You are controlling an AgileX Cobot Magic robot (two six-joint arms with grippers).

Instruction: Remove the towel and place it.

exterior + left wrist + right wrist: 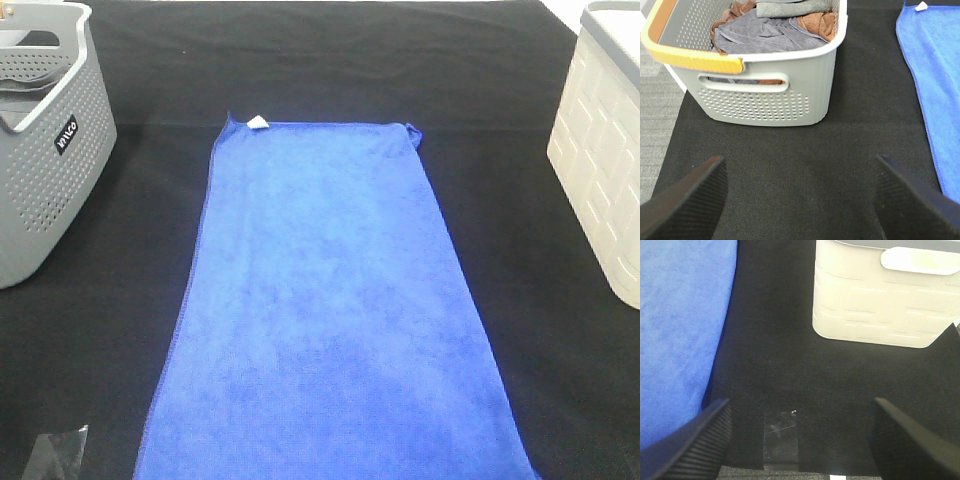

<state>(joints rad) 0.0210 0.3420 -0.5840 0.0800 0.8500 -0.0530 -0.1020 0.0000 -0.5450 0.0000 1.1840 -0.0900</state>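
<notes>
The towel [325, 310] lies flat and fully spread on the black bench [480, 60], midway between the two containers, with its white tag [257, 122] at the far left corner. We read its long axis as running from the far edge toward the robot, down the centre of the exterior high view.

Neither arm appears in that view. The left gripper [800, 200] hangs over bare bench with its jaws spread wide and holding nothing; the towel's left long edge lies off to its inner side, just beyond one finger. The right gripper [800, 440] mirrors this: jaws spread, empty, with the towel's right long edge beside its inner finger. We judge the two arms about equally near (each faces its own long edge).

The left wrist view shows the contents of the grey basket [765, 100]: folded grey and brown cloths [770, 30]. The right wrist view shows a clear tape patch [781, 437] on the bench and the handle recess of the cream bin [875, 305].
</notes>
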